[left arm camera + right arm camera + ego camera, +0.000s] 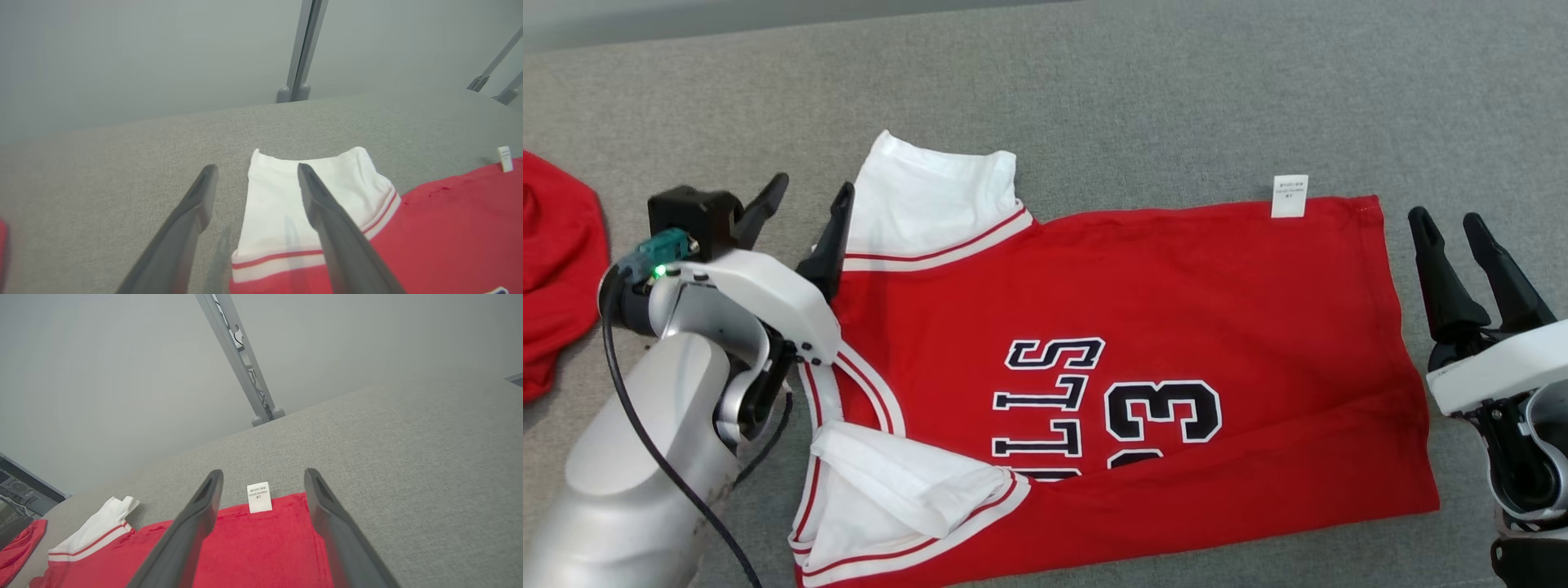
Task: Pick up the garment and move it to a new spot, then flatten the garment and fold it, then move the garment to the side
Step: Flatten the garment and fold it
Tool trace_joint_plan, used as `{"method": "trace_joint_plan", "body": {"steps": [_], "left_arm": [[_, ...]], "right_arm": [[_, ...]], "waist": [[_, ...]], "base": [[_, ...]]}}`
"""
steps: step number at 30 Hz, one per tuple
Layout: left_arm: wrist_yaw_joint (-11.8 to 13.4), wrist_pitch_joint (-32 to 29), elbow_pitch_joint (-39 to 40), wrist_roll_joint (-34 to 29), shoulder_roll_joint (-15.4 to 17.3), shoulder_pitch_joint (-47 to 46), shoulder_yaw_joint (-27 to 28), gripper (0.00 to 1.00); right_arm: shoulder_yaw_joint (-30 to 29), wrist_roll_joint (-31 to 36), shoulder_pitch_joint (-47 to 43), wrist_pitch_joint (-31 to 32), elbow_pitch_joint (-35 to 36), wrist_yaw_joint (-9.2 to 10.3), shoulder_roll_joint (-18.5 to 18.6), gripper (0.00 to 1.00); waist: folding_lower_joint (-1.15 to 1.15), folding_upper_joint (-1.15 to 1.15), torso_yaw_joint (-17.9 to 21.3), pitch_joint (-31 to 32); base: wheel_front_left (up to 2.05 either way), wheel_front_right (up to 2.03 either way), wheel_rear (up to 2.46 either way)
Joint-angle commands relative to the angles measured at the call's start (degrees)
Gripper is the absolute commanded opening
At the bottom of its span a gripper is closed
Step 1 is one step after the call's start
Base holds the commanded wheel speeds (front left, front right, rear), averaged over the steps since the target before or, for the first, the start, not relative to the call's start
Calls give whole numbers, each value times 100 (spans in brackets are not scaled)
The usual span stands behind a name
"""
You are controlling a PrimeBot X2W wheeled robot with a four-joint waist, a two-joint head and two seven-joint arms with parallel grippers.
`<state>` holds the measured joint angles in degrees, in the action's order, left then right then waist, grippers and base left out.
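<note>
The garment (1160, 327) is a red jersey with white sleeves and black lettering, spread over the grey surface with its near edge folded over. A white label (1289, 196) sticks out at its far hem. My left gripper (813, 192) stands open at the collar end, its right finger (327, 212) over the far white sleeve (294, 204), nothing between the fingers. My right gripper (1450, 219) is open just off the hem end, fingers apart above the bare grey surface, holding nothing.
Another red cloth (556, 269) lies at the far left edge. The grey fabric surface (1176, 98) stretches beyond the jersey to a pale wall with metal frame posts (300, 53).
</note>
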<state>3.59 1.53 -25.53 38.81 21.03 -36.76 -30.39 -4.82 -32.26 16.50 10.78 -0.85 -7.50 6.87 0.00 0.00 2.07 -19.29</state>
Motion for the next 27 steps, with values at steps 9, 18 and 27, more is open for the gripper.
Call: {"method": "trace_joint_plan", "body": {"steps": [9,18,27], "left_arm": [[-131,-218,-1342,-401,-184,-1287,-282,100],[-389,-496,-2572,-745,-363,-2198,-685,100],[-561,-481,-3276,-702,-494,-2491,-770,91]], "right_arm": [[144,-246,280,-165,164,2,-218,100],[101,-139,281,-147,360,2,-325,100],[101,-111,292,-195,294,2,-364,100]], "waist": [[0,0,318,-540],[0,0,528,-769],[0,0,636,-821]], "base": [[0,0,0],[0,0,0],[0,0,0]]}}
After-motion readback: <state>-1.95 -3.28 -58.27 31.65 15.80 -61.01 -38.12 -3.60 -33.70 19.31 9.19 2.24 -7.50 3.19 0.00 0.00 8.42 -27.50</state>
